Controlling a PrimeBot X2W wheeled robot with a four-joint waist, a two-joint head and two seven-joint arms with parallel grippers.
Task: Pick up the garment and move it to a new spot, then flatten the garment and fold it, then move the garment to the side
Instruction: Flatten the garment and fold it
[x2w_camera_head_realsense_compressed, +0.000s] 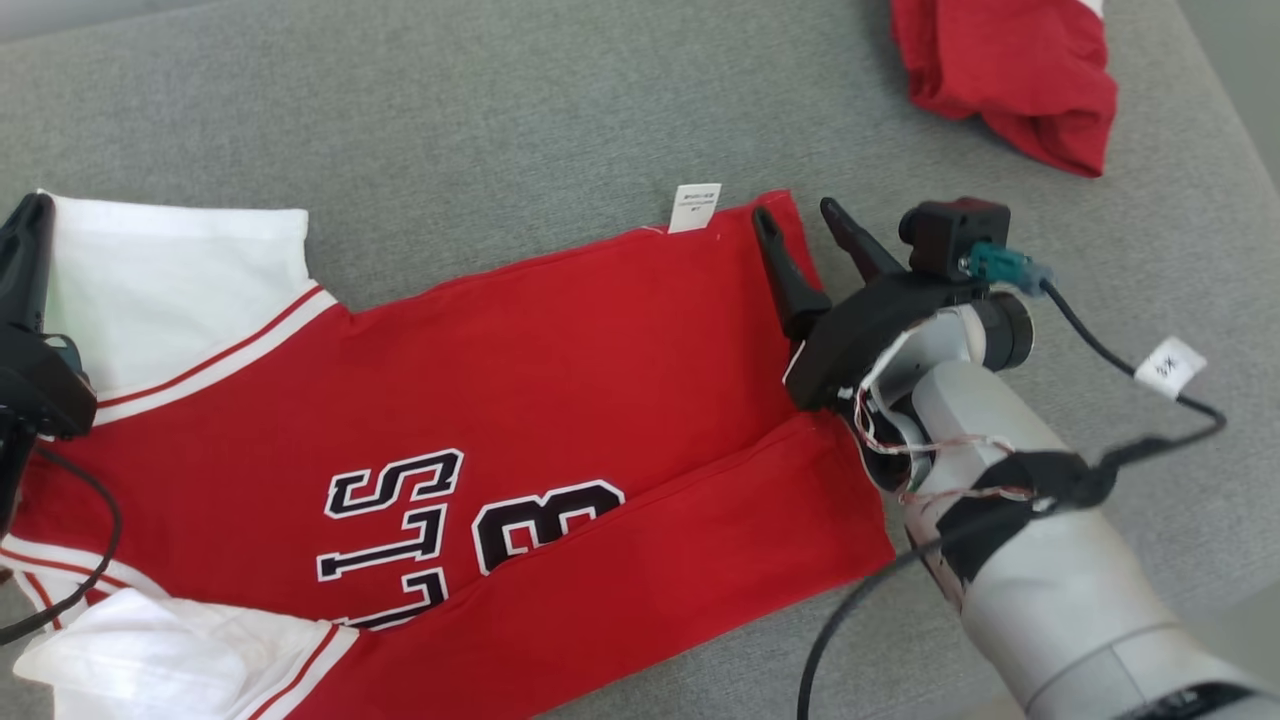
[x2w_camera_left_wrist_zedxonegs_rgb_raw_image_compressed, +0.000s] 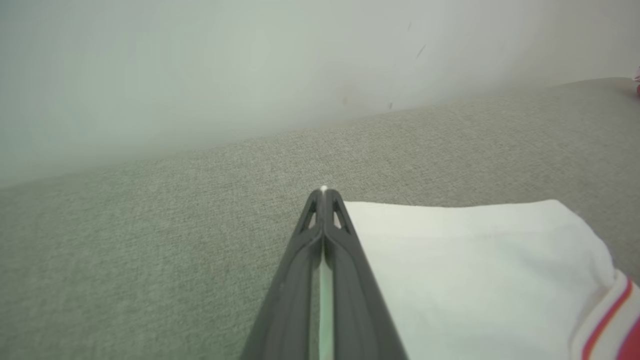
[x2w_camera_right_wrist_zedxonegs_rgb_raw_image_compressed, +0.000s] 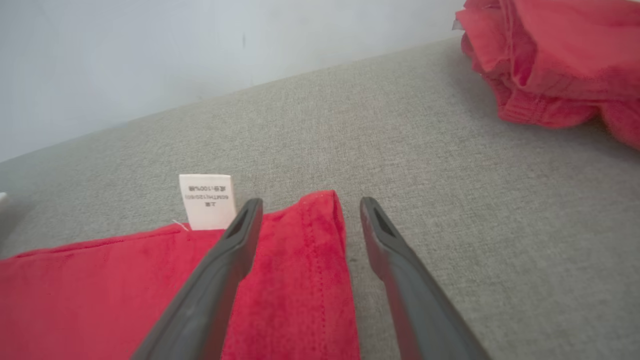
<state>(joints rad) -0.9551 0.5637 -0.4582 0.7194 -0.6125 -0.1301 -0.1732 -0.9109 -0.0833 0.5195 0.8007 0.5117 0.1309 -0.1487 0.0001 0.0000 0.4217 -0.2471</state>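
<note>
Left wrist view: left end effector (x2w_camera_left_wrist_zedxonegs_rgb_raw_image_compressed: 324, 192) clamps garment (x2w_camera_left_wrist_zedxonegs_rgb_raw_image_compressed: 475, 260) sleeve; right wrist view: right end effector (x2w_camera_right_wrist_zedxonegs_rgb_raw_image_compressed: 310, 202) gapes.

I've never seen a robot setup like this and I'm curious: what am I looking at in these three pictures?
A two-armed wheeled robot is folding laundry. The wide picture comes from its head camera, the other two from cameras on its wrists, looking along each arm's two dark fingers. On the grey fabric surface lies a red jersey with white sleeves and black lettering, plus a crumpled red garment. The left gripper is shut, apparently pinching a white sleeve's edge. The right gripper is open, straddling the jersey's hem corner beside a white care label.
</note>
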